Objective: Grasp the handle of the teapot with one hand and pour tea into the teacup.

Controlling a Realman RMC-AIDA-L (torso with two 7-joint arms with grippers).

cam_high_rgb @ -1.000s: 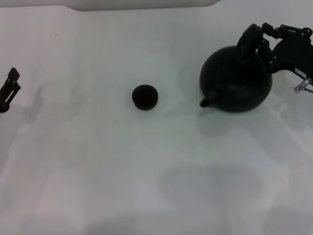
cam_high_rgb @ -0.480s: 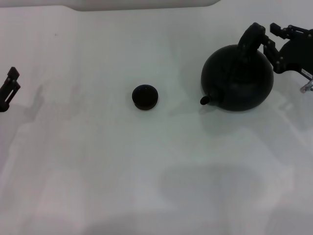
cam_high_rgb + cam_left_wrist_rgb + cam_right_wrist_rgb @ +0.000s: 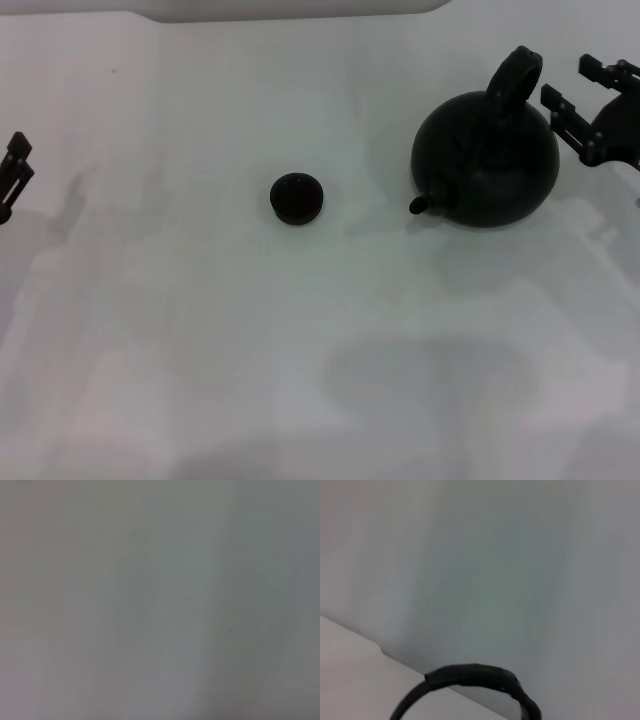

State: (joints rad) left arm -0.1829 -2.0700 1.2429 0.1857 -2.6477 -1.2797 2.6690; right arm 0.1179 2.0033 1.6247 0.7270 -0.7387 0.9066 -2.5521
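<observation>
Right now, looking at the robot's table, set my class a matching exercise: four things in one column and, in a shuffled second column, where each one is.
Column one:
1. teacup
2. teapot
3. right gripper
4. left gripper

Column two:
A. at the table's left edge, far from both vessels
B. alone near the middle of the table
C. open, just right of the handle, not touching it
D. on the right side of the table, spout pointing toward the teacup

Pairs: 1-B, 2-D, 3-C, 4-A
</observation>
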